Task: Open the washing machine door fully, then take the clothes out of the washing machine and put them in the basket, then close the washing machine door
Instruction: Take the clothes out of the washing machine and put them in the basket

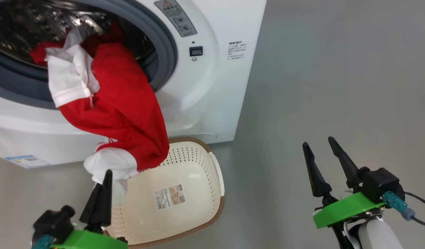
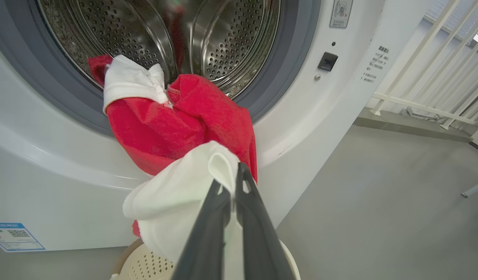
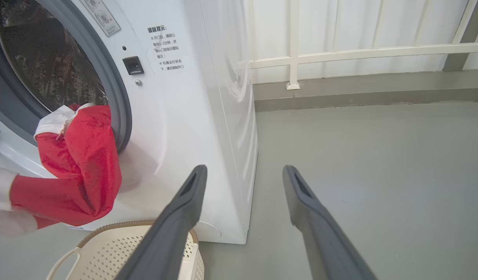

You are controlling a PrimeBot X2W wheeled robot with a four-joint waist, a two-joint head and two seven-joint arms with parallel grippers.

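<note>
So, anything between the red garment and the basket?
Nothing visible. The garment hangs out of the washing machine, its white end pinched in the left gripper above the basket, which holds nothing but a paper label.

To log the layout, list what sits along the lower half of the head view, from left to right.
In order: left end effector → basket → right end effector.

On washing machine (image 3: pixel 192 116) front, right of opening, Chinese notice (image 3: pixel 165 48) headed "温馨提示", grey warning-triangle sticker (image 1: pixel 175 16) higher up; blue QR sticker (image 2: pixel 14 236) at lower-left corner and paper label (image 1: pixel 169 196) on basket (image 1: pixel 202 162) floor unreadable.
</note>
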